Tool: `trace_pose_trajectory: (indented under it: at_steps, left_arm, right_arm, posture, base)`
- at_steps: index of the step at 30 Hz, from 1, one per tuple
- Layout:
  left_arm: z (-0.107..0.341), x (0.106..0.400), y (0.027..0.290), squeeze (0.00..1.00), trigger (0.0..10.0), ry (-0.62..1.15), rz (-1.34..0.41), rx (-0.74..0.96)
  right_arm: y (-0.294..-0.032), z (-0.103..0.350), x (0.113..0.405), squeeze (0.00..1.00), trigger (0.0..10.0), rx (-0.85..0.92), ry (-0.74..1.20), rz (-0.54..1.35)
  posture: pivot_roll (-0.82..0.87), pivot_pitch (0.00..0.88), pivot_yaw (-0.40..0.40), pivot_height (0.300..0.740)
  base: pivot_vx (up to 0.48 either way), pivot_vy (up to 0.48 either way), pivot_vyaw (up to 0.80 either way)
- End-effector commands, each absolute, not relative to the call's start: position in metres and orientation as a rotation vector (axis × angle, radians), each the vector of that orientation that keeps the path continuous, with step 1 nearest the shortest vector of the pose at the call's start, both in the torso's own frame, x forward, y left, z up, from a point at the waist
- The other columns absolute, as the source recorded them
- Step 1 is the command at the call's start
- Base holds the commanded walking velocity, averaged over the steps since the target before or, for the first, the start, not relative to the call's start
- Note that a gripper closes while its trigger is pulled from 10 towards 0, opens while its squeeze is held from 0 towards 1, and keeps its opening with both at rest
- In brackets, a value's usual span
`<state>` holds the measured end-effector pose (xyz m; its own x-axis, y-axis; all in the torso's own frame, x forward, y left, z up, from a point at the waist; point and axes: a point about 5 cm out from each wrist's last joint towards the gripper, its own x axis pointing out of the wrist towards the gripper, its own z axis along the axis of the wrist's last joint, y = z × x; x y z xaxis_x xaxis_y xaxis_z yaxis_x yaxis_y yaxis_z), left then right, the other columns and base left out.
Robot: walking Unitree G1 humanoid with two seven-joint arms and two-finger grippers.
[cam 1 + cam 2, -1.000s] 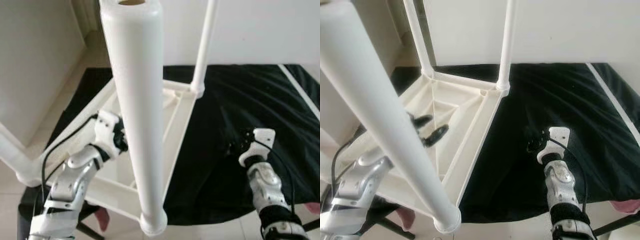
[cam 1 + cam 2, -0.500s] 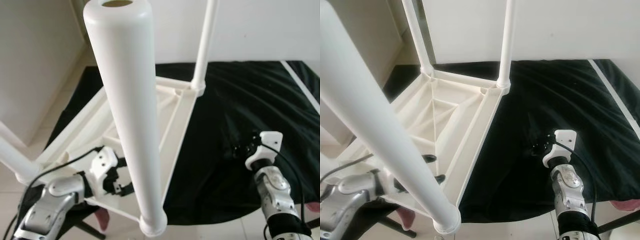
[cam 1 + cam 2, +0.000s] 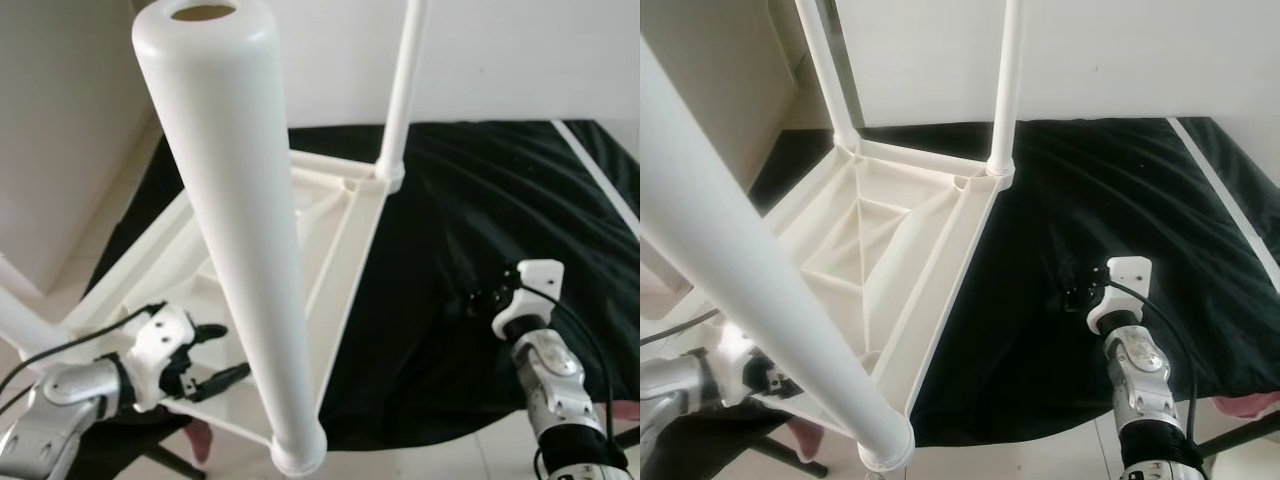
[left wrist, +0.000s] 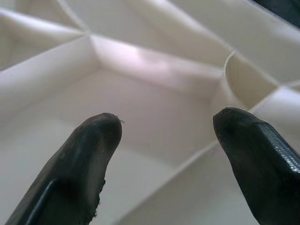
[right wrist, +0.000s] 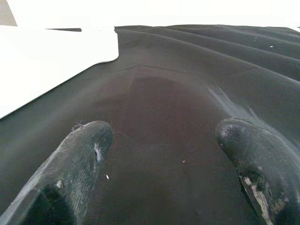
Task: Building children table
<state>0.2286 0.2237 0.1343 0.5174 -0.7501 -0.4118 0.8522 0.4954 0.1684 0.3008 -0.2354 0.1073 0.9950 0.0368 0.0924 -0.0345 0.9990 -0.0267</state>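
The upturned white plastic children's table (image 3: 330, 240), legs up, rests on a black cloth (image 3: 480, 230), its ribbed underside just ahead of the left gripper's (image 3: 212, 353) spread fingers, while the right gripper (image 5: 164, 154), fingers also spread, hovers over the cloth beside it.

Upturned white table (image 3: 940, 250) on black cloth (image 3: 1120, 210)

left gripper (image 3: 213, 355) low, fingers spread | right gripper (image 3: 1072, 292) fingers spread
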Motion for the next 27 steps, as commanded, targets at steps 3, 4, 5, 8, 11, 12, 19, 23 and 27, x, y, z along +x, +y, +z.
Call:
trace_pose_trajectory:
  at_steps: [3, 4, 5, 8, 11, 12, 19, 23, 27]
  left_arm:
    - [0.127, 0.225, 0.239, 0.00, 10.0, 0.379, -0.948, 0.404]
    - [0.132, 0.226, 0.242, 0.00, 10.0, 0.366, -0.936, 0.382]
    - [0.132, 0.226, 0.242, 0.00, 10.0, 0.366, -0.936, 0.382]
    - [0.138, 0.227, 0.247, 0.00, 10.0, 0.345, -0.920, 0.355]
    - [0.131, 0.224, 0.251, 0.00, 10.0, 0.385, -0.928, 0.391]
    - [0.131, 0.224, 0.251, 0.00, 10.0, 0.385, -0.928, 0.391]
    - [0.121, 0.227, 0.248, 0.00, 10.0, 0.421, -0.918, 0.426]
    - [0.114, 0.236, 0.249, 0.00, 10.0, 0.435, -0.861, 0.478]
    - [0.109, 0.244, 0.251, 0.00, 10.0, 0.460, -0.804, 0.534]
  right_arm:
    - [-0.234, 0.106, 0.301, 0.00, 10.0, -0.020, -0.075, 0.042]
    - [-0.235, 0.106, 0.301, 0.00, 10.0, -0.020, -0.074, 0.041]
    - [-0.235, 0.106, 0.301, 0.00, 10.0, -0.020, -0.074, 0.041]
    - [-0.236, 0.106, 0.301, 0.00, 10.0, -0.022, -0.072, 0.038]
    - [-0.236, 0.106, 0.302, 0.00, 10.0, -0.021, -0.071, 0.038]
    - [-0.236, 0.106, 0.302, 0.00, 10.0, -0.021, -0.071, 0.038]
    - [-0.233, 0.106, 0.303, 0.00, 10.0, -0.023, -0.073, 0.042]
    - [-0.233, 0.107, 0.304, 0.00, 10.0, -0.025, -0.073, 0.041]
    - [-0.233, 0.108, 0.305, 0.00, 10.0, -0.027, -0.074, 0.041]
  posture:
    - [0.04, 0.036, 0.014, 0.740]
    - [0.04, 0.036, 0.014, 0.740]
    - [0.04, 0.036, 0.014, 0.740]
    - [0.04, 0.036, 0.014, 0.740]
    - [0.04, 0.031, 0.017, 0.740]
    - [0.04, 0.031, 0.017, 0.740]
    - [0.04, 0.026, 0.017, 0.740]
    - [0.04, 0.021, 0.017, 0.740]
    - [0.04, 0.020, 0.018, 0.740]
  base:
    - [0.000, 0.000, 0.00]
    - [0.000, 0.000, 0.00]
    - [0.000, 0.000, 0.00]
    - [0.000, 0.000, 0.00]
    - [0.000, 0.000, 0.00]
    - [0.000, 0.000, 0.00]
    - [0.000, 0.000, 0.00]
    - [0.000, 0.000, 0.00]
    - [0.000, 0.000, 0.00]
